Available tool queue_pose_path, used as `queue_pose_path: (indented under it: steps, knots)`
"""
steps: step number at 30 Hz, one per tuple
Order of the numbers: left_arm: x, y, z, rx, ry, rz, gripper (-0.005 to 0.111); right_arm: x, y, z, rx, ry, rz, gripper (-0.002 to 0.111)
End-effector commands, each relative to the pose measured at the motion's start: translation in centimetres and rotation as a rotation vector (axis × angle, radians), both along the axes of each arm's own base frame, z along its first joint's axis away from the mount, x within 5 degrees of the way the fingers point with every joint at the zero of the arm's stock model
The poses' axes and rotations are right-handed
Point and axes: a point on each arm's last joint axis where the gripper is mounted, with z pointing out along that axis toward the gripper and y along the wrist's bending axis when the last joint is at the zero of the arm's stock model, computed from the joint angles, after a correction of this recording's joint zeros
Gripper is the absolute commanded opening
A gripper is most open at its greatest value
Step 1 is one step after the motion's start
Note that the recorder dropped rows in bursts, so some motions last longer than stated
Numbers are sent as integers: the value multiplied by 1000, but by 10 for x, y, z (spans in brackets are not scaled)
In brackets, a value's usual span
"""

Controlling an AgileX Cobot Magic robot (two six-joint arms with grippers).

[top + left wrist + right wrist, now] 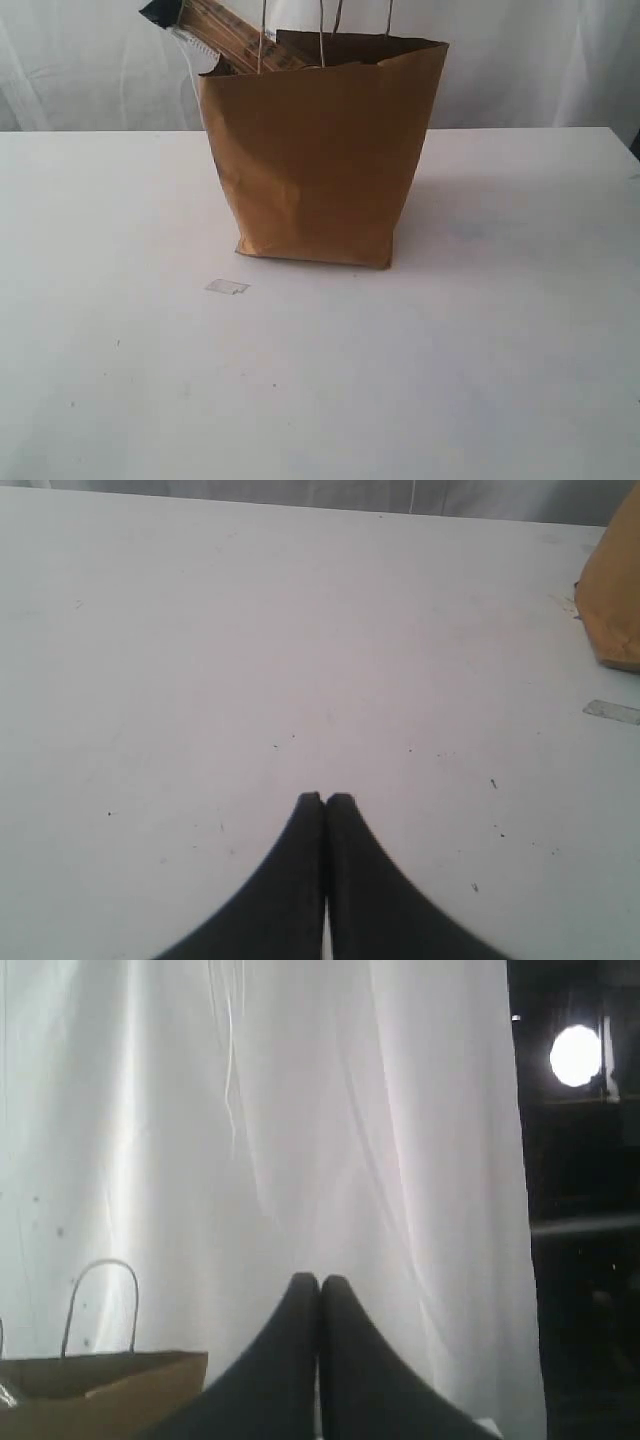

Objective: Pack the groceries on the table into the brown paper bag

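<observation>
The brown paper bag (318,160) stands upright at the middle back of the white table (480,350). A long pasta packet (225,32) leans out of the bag's left rim, with its dark end sticking up to the left. Whatever else lies inside the bag is hidden by its walls. Neither arm shows in the exterior view. My left gripper (326,798) is shut with nothing in it, low over bare tabletop, and a corner of the bag (612,600) shows at the frame's edge. My right gripper (320,1280) is shut and empty, raised beside the bag's rim (100,1365) and a white handle (100,1300).
A small clear scrap (227,287) lies flat on the table in front of the bag's left corner; it also shows as a scrap (610,711) in the left wrist view. A white curtain (90,60) hangs behind the table. A bright lamp (577,1055) shines beyond the curtain's edge.
</observation>
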Motion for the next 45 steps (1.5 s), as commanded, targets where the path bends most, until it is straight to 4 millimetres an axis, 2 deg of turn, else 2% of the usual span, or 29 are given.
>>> queue_pose_path:
  steps: [1,4,7,12,14,20,21,23,27,33,37,40,45]
  knots:
    - [0,-1,-1,-11,0,-6,0,-28,-11,2,46,-93,-75,0]
    - [0,-1,-1,-11,0,-6,0,-48,-13,3,56,-175,-62,0]
    - [0,-1,-1,-11,0,-6,0,-49,-6,-12,26,-175,9,0]
    - [0,-1,-1,-11,0,-6,0,-44,2,-56,-44,-128,-12,0]
    - [0,-1,-1,-11,0,-6,0,-35,5,-76,-56,-76,-17,0]
    - [0,-1,-1,-11,0,-6,0,-17,2,-133,61,121,-48,0]
    - [0,-1,-1,-11,0,-6,0,-16,1,-138,148,133,-40,0]
    - [0,-1,-1,-11,0,-6,0,-14,-2,-148,186,144,-65,0]
    - [0,-1,-1,-11,0,-6,0,-13,-3,-156,113,152,-89,0]
    - [0,-1,-1,-11,0,-6,0,-12,-2,-167,86,279,-85,0]
    - [0,-1,-1,-11,0,-6,0,-16,-1,-189,8,530,-93,0]
    - [0,-1,-1,-11,0,-6,0,-15,-2,-189,-56,527,-104,0]
    - [0,-1,-1,-11,0,-6,0,-15,-2,-188,-54,521,-104,0]
